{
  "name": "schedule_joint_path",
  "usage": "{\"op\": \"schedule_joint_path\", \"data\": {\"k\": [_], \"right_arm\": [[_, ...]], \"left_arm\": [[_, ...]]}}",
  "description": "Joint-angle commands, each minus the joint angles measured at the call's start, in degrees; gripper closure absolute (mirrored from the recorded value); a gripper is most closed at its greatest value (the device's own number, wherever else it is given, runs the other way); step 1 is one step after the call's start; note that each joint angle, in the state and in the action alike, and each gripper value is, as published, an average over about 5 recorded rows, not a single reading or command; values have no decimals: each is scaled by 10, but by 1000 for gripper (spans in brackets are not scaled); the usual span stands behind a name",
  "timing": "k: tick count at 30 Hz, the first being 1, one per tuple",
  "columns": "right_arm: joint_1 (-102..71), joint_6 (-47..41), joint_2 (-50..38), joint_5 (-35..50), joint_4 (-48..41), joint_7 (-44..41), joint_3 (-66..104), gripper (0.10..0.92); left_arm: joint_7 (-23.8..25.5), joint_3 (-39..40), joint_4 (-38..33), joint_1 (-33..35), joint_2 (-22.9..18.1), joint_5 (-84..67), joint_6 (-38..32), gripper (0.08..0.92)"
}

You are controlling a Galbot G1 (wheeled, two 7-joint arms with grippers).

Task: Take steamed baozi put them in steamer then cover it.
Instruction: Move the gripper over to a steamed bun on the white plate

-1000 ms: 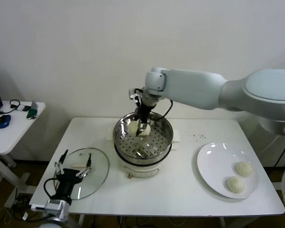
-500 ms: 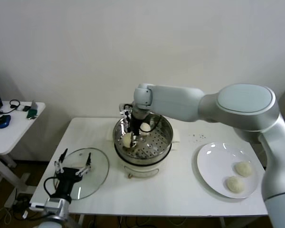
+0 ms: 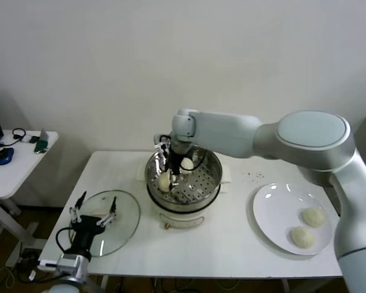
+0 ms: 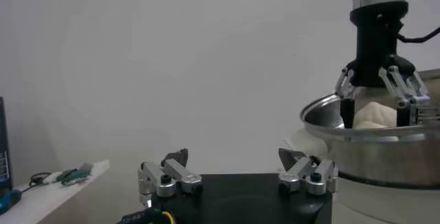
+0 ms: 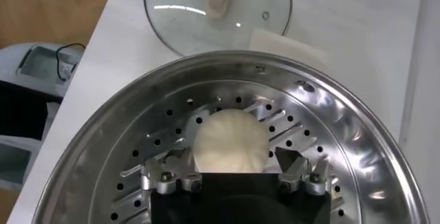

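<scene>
The shiny steamer point(image 3: 212, 163) stands on its white pot base mid-table. My right gripper point(image 3: 171, 170) reaches down into its left side, open, fingers spread either side of a cream baozi point(image 5: 230, 143) that rests on the perforated bottom. In the right wrist view the gripper point(image 5: 234, 160) sits just above that bun, inside the steamer point(image 5: 357, 150). A second baozi point(image 3: 187, 163) lies further back in the basket. Two more baozi point(image 3: 312, 217) point(image 3: 302, 237) lie on the plate. The glass cover point(image 3: 123, 227) lies flat at the table's left. My left gripper point(image 3: 94, 215) hovers open over it.
The white plate point(image 3: 277, 210) sits at the table's right, near the front edge. A white handle juts from the pot's side. A small side table point(image 3: 24, 165) with a blue mouse point(image 3: 4, 155) stands to the left. A wall rises close behind.
My right gripper carried the baozi to the steamer's left side, lowered it onto the bottom, and its fingers have spread apart. The left arm has not moved.
</scene>
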Motion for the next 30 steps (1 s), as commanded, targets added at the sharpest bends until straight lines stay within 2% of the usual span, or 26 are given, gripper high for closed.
{"op": "schedule_joint_path", "data": {"k": [1,10,17,23,30], "right_arm": [[64,3,-70,3,67,-14,-3,203],[177,23,-284,-30,244,-36,-34,203],[182,31,-453,-146,359,-50,-68,203],[98,37,-561,-251,390,-52,-40,202],[-70,46,-642,-333,357,-57,65,203]], "left_arm": [[0,0,-2,0,1,0,1,177],[-1,1,-6,1,3,0,3,177],[-2,2,-9,-1,4,0,10,177],[-2,-1,-5,-1,2,4,13,177],[-3,-2,-4,4,-2,12,15,177]]}}
